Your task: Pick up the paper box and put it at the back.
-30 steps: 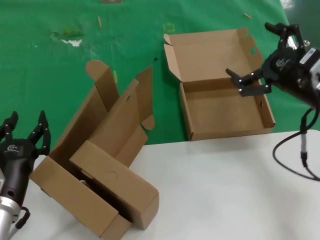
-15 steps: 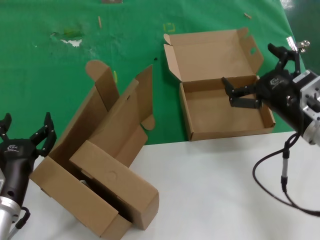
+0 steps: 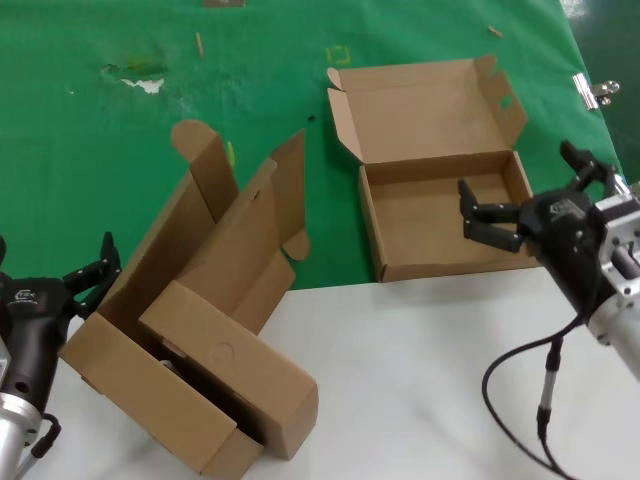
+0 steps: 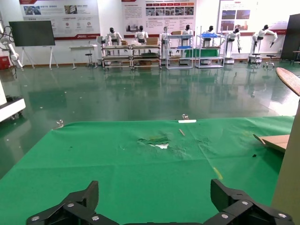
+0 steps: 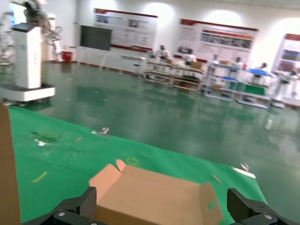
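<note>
The right gripper (image 3: 525,205), fingers spread and empty, was held just over the paper box's (image 3: 440,215) near-right corner; the left gripper (image 3: 75,275), also open, was parked well apart.

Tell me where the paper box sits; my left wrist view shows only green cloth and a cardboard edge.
Observer: The paper box lies open on the green cloth, lid folded back, close to the white tabletop.
Operator: Is the right hand gripping it?
Observer: No; the right hand is open at the box's right wall, holding nothing.
Operator: And the left hand?
Observer: The left hand waits beside the two nested boxes.
</note>
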Action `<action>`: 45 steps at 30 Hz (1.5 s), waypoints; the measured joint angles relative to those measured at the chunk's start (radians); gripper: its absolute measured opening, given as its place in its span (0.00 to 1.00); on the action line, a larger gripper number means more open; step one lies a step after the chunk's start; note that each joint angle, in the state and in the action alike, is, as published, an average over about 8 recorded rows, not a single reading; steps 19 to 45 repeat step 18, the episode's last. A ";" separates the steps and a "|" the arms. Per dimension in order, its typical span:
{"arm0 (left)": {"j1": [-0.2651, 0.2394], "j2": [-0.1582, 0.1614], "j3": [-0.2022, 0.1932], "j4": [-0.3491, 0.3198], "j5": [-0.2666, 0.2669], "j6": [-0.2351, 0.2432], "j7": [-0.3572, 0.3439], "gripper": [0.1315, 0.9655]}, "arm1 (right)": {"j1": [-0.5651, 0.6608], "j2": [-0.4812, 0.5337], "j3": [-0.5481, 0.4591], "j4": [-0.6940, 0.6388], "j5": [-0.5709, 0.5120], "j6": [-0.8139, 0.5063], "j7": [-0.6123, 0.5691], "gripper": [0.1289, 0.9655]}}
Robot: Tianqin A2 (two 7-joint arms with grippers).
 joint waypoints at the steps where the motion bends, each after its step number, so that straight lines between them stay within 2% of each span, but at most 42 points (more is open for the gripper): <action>1: 0.000 0.000 0.000 0.000 0.000 0.000 0.000 0.78 | -0.012 -0.007 0.001 0.006 0.001 0.015 0.004 1.00; 11: 0.000 0.000 0.000 0.000 0.000 0.000 0.000 0.94 | -0.108 -0.067 0.010 0.057 0.013 0.143 0.035 1.00; 45: 0.000 0.000 0.000 0.000 0.000 0.000 0.000 0.94 | -0.115 -0.071 0.010 0.060 0.014 0.153 0.037 1.00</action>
